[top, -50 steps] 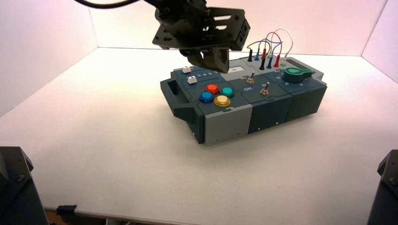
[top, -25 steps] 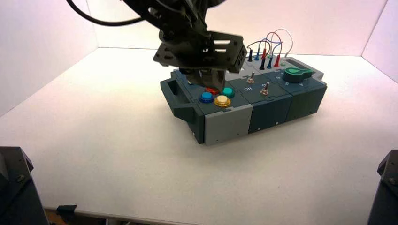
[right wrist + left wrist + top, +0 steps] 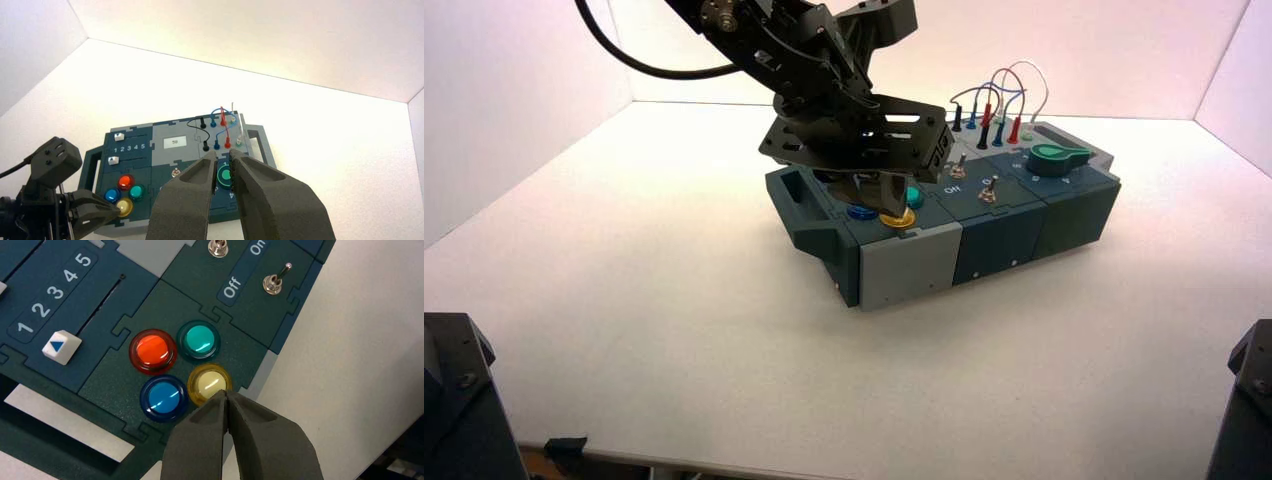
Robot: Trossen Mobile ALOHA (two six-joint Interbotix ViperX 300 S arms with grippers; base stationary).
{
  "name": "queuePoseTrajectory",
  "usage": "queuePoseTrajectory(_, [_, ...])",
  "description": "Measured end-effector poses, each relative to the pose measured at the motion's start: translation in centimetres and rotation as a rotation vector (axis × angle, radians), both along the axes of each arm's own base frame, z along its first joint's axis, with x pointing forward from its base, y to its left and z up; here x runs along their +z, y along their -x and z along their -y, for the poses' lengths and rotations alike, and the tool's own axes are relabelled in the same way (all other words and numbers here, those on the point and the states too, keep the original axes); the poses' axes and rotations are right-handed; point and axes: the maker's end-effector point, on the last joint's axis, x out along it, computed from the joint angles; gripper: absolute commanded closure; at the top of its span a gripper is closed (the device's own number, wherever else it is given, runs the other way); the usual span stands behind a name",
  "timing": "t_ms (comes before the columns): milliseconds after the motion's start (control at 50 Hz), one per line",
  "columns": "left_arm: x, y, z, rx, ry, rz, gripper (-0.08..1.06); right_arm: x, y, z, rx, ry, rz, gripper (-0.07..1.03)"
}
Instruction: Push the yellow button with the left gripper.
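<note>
The yellow button (image 3: 207, 382) sits at the near corner of a cluster of round buttons on the dark teal box (image 3: 904, 262), beside the blue button (image 3: 163, 397), the red-orange button (image 3: 152, 351) and the teal button (image 3: 198, 340). My left gripper (image 3: 227, 394) is shut, and its joined tips rest at the yellow button's edge. In the high view the left gripper (image 3: 886, 200) stands down on the cluster and covers part of the yellow button (image 3: 898, 217). My right gripper (image 3: 222, 156) is held back from the box, with its jaws a little apart and empty.
Two toggle switches (image 3: 272, 282) stand by the "Off" and "On" lettering past the buttons. A slider with a white cap (image 3: 61, 346) lies beside the numbers. A green knob (image 3: 1054, 157) and plugged wires (image 3: 999, 100) are at the box's far right. White walls surround the table.
My left gripper has come almost straight down onto the button cluster, and now hides the red-orange button in the high view. The right arm has not moved.
</note>
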Motion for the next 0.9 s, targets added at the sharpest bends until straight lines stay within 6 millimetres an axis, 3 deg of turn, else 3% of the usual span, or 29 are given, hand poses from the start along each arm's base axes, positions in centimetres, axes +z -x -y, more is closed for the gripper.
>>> queuePoseTrajectory(900, [-0.3,-1.1,0.5,0.021,-0.038,0.008,1.0,0.3,0.1,0.1,0.0,0.004,0.015,0.81])
